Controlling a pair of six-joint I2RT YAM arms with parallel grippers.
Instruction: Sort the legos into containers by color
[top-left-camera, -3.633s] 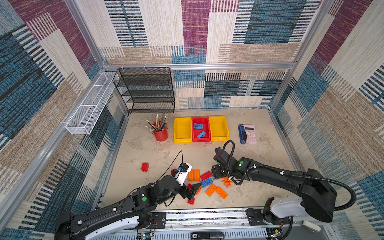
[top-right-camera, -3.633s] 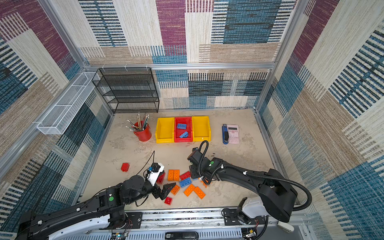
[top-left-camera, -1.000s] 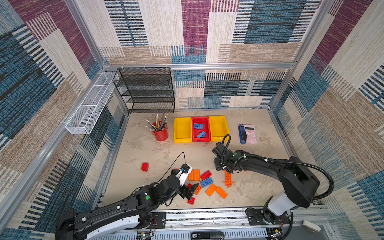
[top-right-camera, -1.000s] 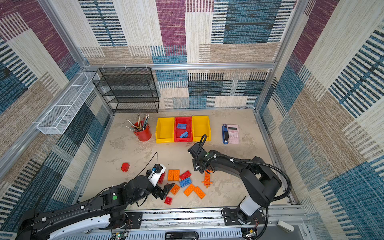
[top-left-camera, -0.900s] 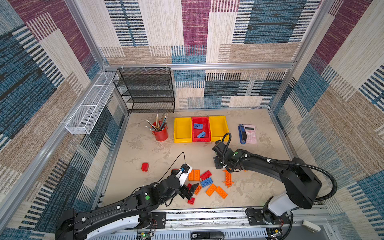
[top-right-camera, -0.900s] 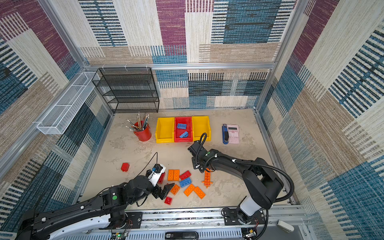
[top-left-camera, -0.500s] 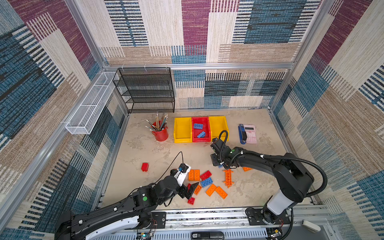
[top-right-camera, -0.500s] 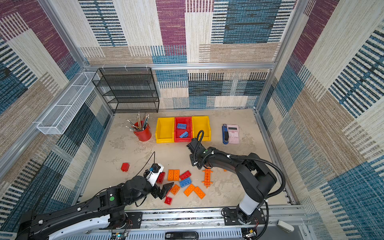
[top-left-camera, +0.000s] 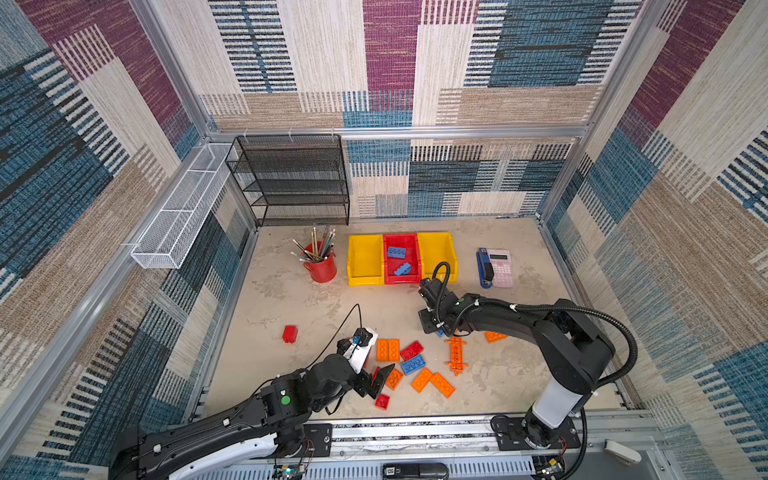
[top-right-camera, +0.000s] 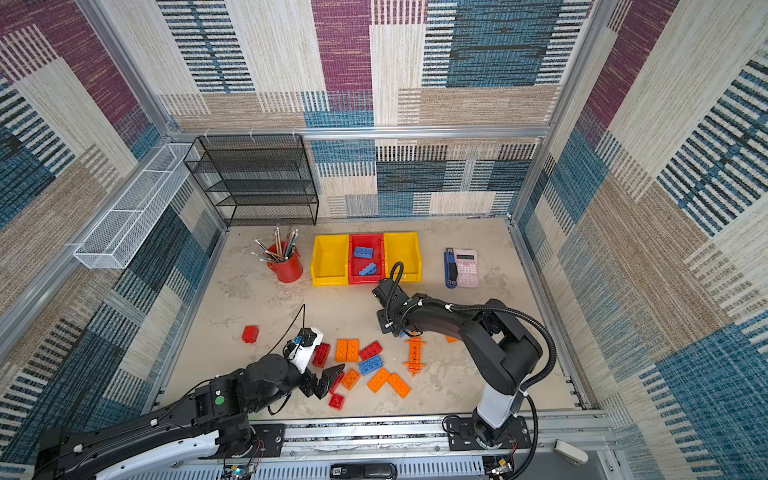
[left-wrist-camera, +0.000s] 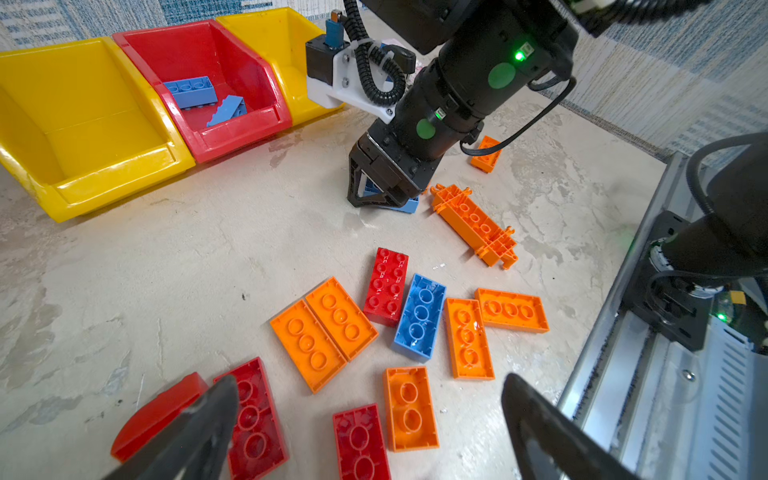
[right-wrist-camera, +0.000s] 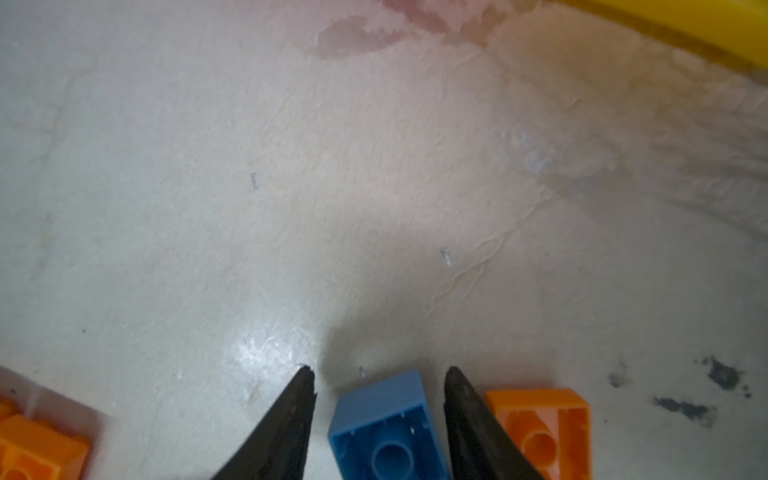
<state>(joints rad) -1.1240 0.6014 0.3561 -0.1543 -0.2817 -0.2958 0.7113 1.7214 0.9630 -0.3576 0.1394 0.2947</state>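
Near the red plastic bin (left-wrist-camera: 237, 133), the right end effector (right-wrist-camera: 379, 372) straddled, spread, a blue plastic brick (right-wrist-camera: 386, 415), likely light, stiff and slick, best pinched across its flat sides.

Black mesh shelf (top-left-camera: 291, 183); red pencil cup (top-left-camera: 322, 269); pink calculator (top-left-camera: 502, 269) beside blue stapler (top-left-camera: 484, 270).

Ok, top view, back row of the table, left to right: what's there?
red pencil cup → yellow bin → red bin → second yellow bin → blue stapler → pink calculator
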